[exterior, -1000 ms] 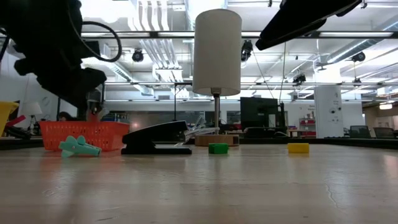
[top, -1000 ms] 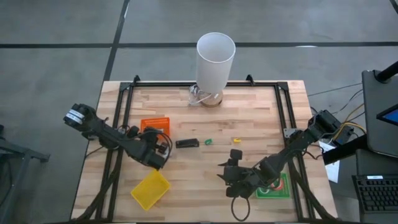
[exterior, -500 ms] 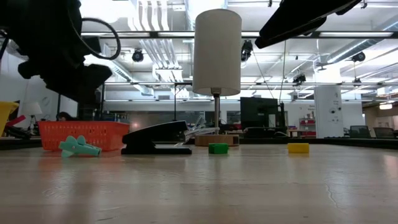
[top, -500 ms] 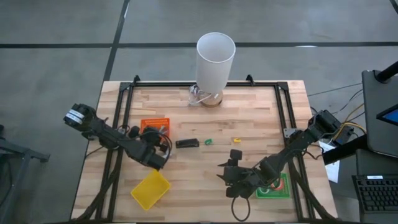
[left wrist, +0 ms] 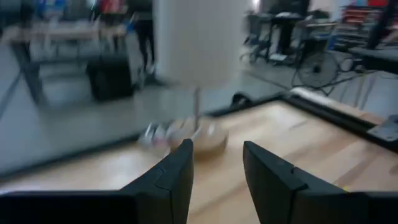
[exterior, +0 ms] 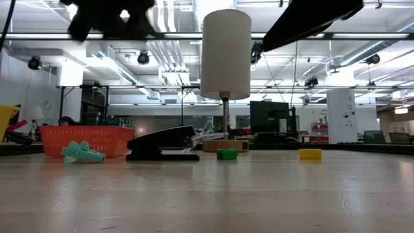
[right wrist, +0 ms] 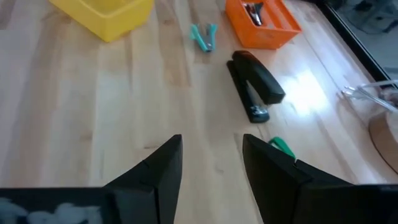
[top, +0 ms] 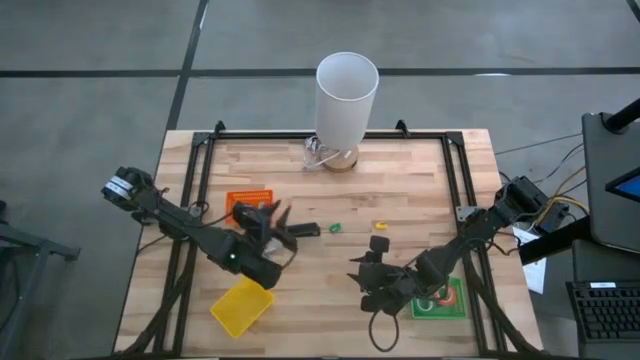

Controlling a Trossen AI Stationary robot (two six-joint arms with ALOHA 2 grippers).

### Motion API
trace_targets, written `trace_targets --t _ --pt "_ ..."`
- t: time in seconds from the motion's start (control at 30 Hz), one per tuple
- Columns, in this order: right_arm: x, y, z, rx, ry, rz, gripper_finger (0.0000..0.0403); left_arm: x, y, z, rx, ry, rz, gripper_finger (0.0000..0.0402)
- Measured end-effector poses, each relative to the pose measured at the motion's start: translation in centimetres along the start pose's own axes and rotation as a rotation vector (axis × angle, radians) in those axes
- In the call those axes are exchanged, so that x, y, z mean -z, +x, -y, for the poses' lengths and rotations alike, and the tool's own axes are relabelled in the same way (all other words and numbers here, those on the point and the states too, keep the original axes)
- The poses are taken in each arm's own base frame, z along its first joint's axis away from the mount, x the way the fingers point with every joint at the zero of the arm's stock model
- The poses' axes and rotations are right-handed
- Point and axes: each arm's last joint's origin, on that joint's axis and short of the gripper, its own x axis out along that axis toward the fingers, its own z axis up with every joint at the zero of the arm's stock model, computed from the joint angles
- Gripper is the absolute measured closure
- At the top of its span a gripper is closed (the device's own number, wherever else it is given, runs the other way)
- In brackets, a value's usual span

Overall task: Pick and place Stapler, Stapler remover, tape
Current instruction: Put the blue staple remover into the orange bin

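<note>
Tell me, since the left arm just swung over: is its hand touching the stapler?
Apart. The low view shows the left hand high overhead and the stapler alone on the table.

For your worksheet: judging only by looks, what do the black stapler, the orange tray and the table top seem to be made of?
Stapler: probably plastic over metal; its smooth black shell has a soft sheen, and a silvery part shows at one end.
Orange tray: likely moulded plastic; uniform bright colour, thin walls.
Table top: wood; pale planks with visible grain and seams, with a light sheen.
</note>
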Motion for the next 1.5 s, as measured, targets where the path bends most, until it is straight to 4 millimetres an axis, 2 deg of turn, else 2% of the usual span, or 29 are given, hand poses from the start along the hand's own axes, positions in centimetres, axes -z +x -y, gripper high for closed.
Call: trace_targets --t 0.17,0.27,0.37,0.6,1.03,1.3,1.5 --pt "0.1 1.4 1.6 0.04 0.027 -0.053 0.0242 -3.8 -0.2 3.7 0.119 0.116 0.049 0.0271" --pt "0.4 2.3 2.7 0.044 0.031 -0.105 0.0242 -5.3 -0.3 4.9 0.312 0.13 0.084 0.0276" --pt "0.7 2.8 3.6 0.051 0.027 -0.168 0.0245 -5.8 -0.5 5.6 0.538 0.13 0.125 0.028" --pt "1.8 2.7 4.3 0.086 -0.018 -0.274 0.0258 -5.6 -0.4 6.5 0.885 0.162 0.139 0.0291" --pt "2.5 2.5 4.8 0.105 -0.066 -0.353 0.0276 -4.8 -1.4 7.2 1.296 0.359 0.202 0.0305" --pt "3.1 2.2 5.2 0.115 -0.092 -0.435 0.0275 -4.7 -1.5 7.2 1.335 0.357 0.203 0.0308" --pt "3.4 2.6 5.6 0.0 -0.054 -0.533 0.0277 -4.7 -1.5 7.2 1.336 0.353 0.2 0.0309"
